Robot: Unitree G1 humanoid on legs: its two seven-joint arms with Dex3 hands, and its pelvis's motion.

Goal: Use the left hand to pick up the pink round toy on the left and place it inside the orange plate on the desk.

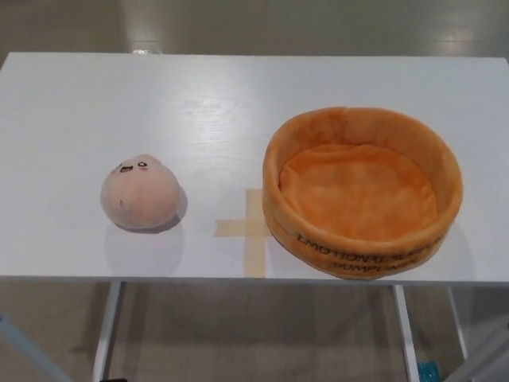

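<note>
While neither robot hand shows in the head view, so that nothing can be told of their fingers, the pink round toy [141, 194] sits on the left part of the white counter [199, 103], its small face turned up and away; the orange plate [363, 191], a soft round dish with a raised wall and dark lettering on its near side, stands well apart to the right, close to the near edge; a tan tape cross [251, 229] lies between them, just beside the plate; bare counter spreads behind and to the left of the toy; grey floor shows beyond the far edge.
</note>
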